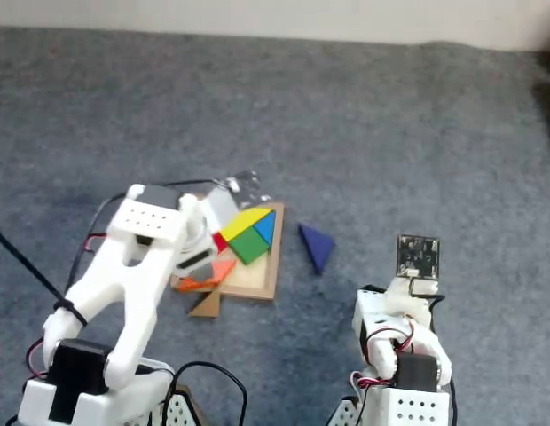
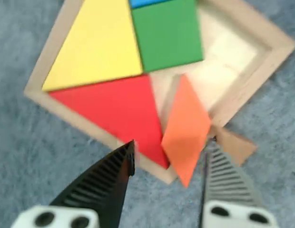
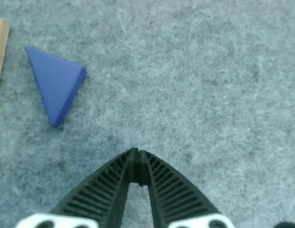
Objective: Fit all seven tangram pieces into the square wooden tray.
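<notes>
From overhead, I see my white left arm (image 1: 124, 284) stretched from the lower left over the square wooden tray (image 1: 257, 289) at centre frame, on nubby grey carpet (image 1: 390, 133). A yellow triangle (image 1: 244, 220), a green square (image 1: 249, 247) and a light blue piece (image 1: 267, 229) sit flat inside the tray. A tan wooden triangle (image 1: 206, 304) lies on the carpet just beside the tray's lower left corner. A dark blue triangle (image 1: 317, 246) lies apart to the tray's right. The right arm (image 1: 404, 346) stands at lower right.

On my left wrist camera, the left pincer (image 2: 169, 152) is spread. Its ribbed fingers flank a flat orange parallelogram (image 2: 185, 128) that lies tilted across the tray's rim, against a red triangle (image 2: 114, 109).

On my right wrist camera, the right pincer (image 3: 138, 164) is pressed together over bare carpet. The dark blue triangle is at upper left.
</notes>
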### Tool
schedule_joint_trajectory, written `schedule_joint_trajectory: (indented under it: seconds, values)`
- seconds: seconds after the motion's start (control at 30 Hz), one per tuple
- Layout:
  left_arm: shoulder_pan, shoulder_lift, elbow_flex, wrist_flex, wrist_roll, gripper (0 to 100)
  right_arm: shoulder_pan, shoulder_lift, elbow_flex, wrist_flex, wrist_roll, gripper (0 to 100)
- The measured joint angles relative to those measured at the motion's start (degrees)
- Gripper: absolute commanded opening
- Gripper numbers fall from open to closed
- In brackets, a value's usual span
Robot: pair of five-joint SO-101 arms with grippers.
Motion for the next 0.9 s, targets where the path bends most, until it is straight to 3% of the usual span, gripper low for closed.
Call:
schedule_joint_trajectory:
  seconds: [0.27,0.4,0.7,0.9]
  values:
    - [-6.5,0.0,0.0,0.0,0.0,18,0.0,0.0,0.0,0.0,0.0,0.9]
    - [-6.6,0.0,3.0,-0.4,0.0,18,0.0,0.0,0.0,0.0,0.0,0.9]
    - [-5.4,-0.4,9.9,-12.6,-0.1,18,0.0,0.0,0.0,0.0,0.0,0.9]
    - [-5.3,-0.4,9.2,-13.4,-0.3,18,0.0,0.0,0.0,0.0,0.0,0.9]
